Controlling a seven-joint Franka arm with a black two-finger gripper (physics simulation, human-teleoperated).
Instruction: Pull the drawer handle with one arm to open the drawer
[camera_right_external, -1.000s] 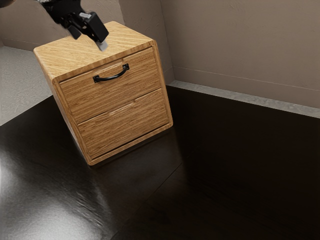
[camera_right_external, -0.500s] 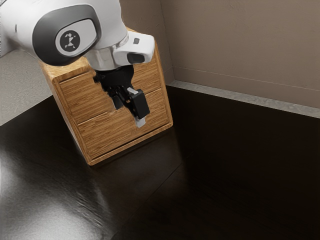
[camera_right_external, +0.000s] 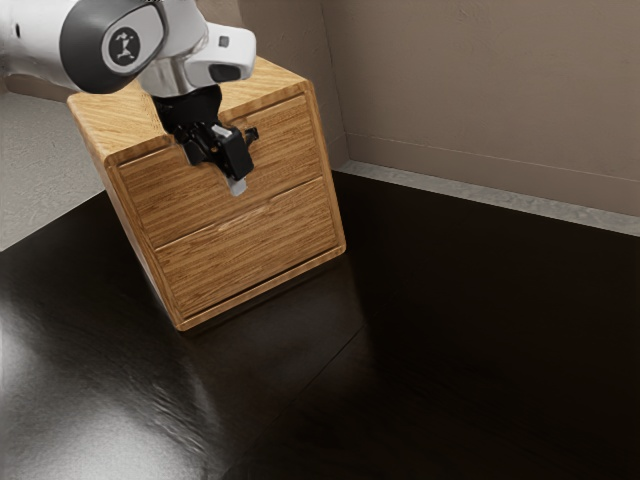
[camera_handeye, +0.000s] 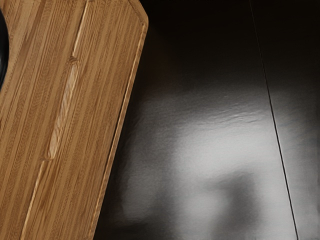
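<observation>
A light wooden cabinet (camera_right_external: 130, 110) with two drawers stands on the dark floor at the exterior view's left. Its top drawer (camera_right_external: 290, 140) is shut flush and carries a black bar handle (camera_right_external: 250, 133), of which just the right end shows past my hand. My gripper (camera_right_external: 220, 170) hangs in front of that drawer at the handle, open, fingertips pointing down toward the seam above the lower drawer (camera_right_external: 250, 240). Whether it touches the handle I cannot tell. The wrist view looks down the cabinet front (camera_handeye: 60, 125), with a dark curve at the picture's edge.
Glossy dark floor (camera_right_external: 450, 350) spreads in front of and to the exterior view's right of the cabinet. A beige wall (camera_right_external: 480, 90) runs behind, and a grey floor strip (camera_right_external: 40, 170) lies at the left. The white arm (camera_right_external: 110, 40) reaches in over the cabinet top.
From above the cabinet top my hand swung down in front of the lower drawer, then rose up and left to the top drawer's handle. Both drawers stay shut.
</observation>
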